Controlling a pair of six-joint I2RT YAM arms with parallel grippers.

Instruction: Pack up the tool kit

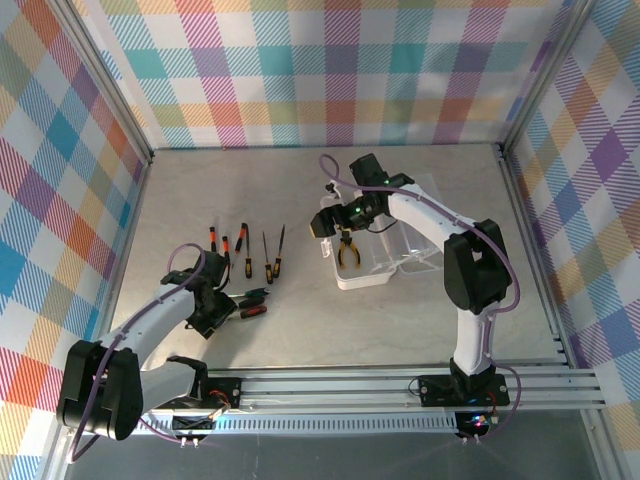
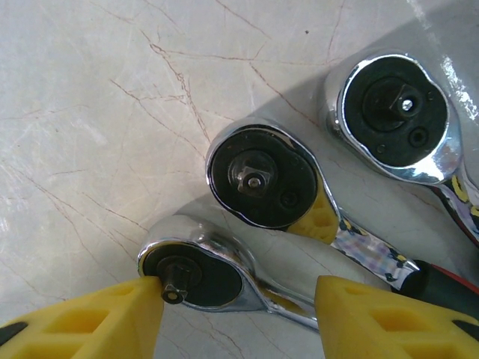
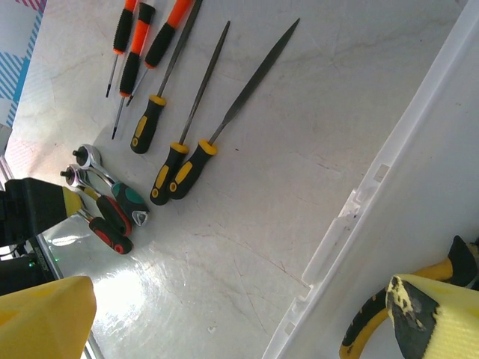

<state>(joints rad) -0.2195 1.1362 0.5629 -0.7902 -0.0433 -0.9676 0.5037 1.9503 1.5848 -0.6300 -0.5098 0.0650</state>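
3 ratchets [image 1: 250,302] lie fanned just at 3 o'clock of the left claw [image 1: 225,305] and well apart from the right claw [image 3: 239,321], so the left arm is plainly the nearer. In the left wrist view the lowest ratchet [image 2: 202,275] sits between the yellow fingers [image 2: 90,321], head at 9 o'clock and shank running off toward 4 o'clock. Its long axis therefore lies closer to along the closing line than across it, which I judge a slippery bite. That claw is part spread astride it: 1 pad touches the square drive stub, the other stands just beside the shank, and no firm pinch shows. The heads are rounded, mirror-bright chrome with black faces, the handles red and green, the table [image 1: 330,330] pale and veined. The right claw hangs spread wide on nothing above the case [image 1: 400,268], clear plastic with a white rim, at 2 o'clock of the ratchets. Yellow-gripped pliers [image 1: 349,254] already lie inside. Orange drivers [image 1: 226,243] and slim files [image 1: 267,262] lie at 12 o'clock, axes running 12 to 6.
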